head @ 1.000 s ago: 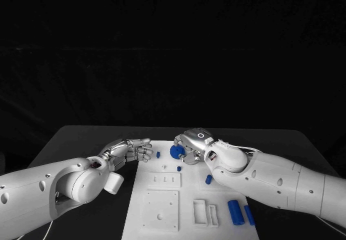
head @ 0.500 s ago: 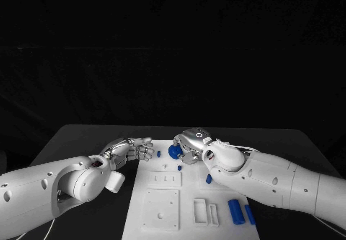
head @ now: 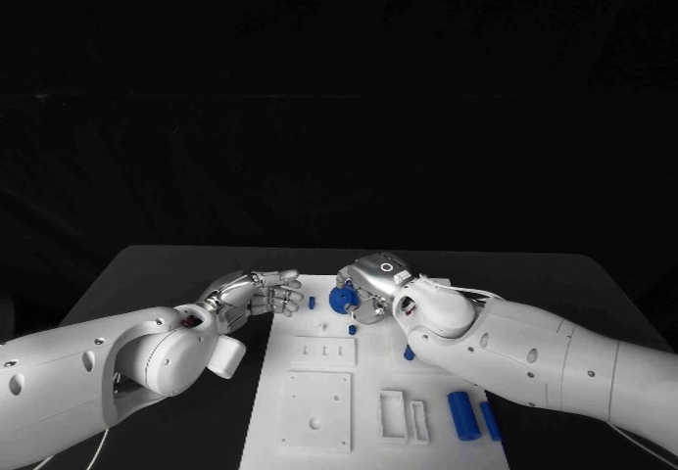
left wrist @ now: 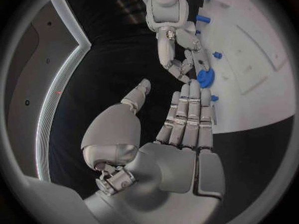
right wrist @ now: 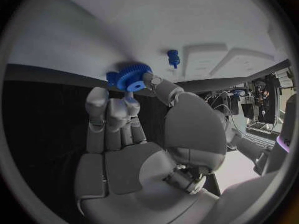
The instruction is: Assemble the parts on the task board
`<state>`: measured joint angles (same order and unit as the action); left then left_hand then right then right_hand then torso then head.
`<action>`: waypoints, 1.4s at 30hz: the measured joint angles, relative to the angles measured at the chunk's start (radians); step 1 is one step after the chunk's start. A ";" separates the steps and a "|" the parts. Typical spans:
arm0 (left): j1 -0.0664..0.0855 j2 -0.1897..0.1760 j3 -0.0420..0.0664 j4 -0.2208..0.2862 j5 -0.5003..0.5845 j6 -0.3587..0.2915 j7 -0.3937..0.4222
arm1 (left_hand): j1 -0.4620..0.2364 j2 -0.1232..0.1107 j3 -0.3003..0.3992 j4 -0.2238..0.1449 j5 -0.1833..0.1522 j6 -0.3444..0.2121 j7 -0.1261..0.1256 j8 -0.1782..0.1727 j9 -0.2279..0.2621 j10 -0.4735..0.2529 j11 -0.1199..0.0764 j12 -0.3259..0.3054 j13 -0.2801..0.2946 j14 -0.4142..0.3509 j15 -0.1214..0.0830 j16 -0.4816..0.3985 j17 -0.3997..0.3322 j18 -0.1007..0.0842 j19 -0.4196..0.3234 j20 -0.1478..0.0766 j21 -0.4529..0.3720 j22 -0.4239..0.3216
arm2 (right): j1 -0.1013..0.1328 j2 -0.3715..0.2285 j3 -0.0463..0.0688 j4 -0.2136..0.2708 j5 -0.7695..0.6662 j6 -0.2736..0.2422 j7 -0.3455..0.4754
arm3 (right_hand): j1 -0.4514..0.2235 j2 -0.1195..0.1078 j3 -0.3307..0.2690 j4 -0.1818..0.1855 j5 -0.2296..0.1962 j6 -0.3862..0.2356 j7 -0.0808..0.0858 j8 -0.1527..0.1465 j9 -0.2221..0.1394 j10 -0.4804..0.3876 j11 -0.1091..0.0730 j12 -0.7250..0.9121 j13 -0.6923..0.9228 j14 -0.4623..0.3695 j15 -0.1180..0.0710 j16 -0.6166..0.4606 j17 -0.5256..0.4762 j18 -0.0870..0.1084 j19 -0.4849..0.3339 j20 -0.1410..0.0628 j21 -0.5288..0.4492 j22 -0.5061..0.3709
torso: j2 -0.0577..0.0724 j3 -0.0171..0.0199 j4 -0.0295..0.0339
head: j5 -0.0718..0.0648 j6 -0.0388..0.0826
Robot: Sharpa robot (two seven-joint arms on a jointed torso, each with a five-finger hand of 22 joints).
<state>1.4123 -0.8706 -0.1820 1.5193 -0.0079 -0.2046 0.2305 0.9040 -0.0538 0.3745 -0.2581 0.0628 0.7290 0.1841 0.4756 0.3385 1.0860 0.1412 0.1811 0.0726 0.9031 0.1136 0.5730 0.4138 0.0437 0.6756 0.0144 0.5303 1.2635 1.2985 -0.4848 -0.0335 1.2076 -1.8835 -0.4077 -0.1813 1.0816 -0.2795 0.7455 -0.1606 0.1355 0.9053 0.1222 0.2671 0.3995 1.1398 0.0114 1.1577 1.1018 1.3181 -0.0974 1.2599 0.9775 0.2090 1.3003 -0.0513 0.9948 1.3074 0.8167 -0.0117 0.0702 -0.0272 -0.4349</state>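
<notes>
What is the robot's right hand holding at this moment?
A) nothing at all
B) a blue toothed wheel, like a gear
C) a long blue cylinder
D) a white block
B: in the right wrist view the right hand pinches a blue gear at its fingertips, just above the far edge of the task board.

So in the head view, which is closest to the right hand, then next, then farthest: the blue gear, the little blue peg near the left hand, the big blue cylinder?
1. Blue gear, held in its fingers.
2. Little blue peg, beside the left hand.
3. Big blue cylinder, near edge of the board.
</notes>
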 measured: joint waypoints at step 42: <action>0.000 -0.010 0.000 0.004 -0.004 0.000 -0.001 | 0.000 0.000 -0.003 -0.003 0.000 0.000 0.000 0.000 0.000 0.000 0.000 -0.004 0.000 0.000 0.000 0.000 0.000 0.000 0.000 0.000 0.000 0.000 | 0.001 -0.065 -0.002 0.024 0.160 0.079 0.021 | -0.111 0.014 -0.146 0.050 0.032 -0.068 0.009 -0.006 0.007 -0.016 0.008 0.000 0.005 -0.005 0.005 -0.006 0.016 -0.009 -0.007 -0.016 0.004 0.000 | -0.001 0.0006 -0.0017 | 0.006 0.001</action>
<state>1.4123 -0.8806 -0.1819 1.5230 -0.0120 -0.2046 0.2300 0.9040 -0.0538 0.3717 -0.2609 0.0628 0.7290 0.1841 0.4756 0.3388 1.0860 0.1412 0.1772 0.0726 0.9031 0.1136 0.5730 0.4142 0.0436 0.6755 0.0144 0.5303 1.2635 1.2996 -0.5499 -0.0357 1.2319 -1.7232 -0.3282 -0.1601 0.9710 -0.2658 0.5997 -0.1108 0.1677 0.8375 0.1314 0.2613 0.4068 1.1238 0.0197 1.1578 1.1068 1.3132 -0.0926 1.2539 0.9937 0.2002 1.2928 -0.0671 0.9989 1.3074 0.8158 -0.0111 0.0685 -0.0211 -0.4339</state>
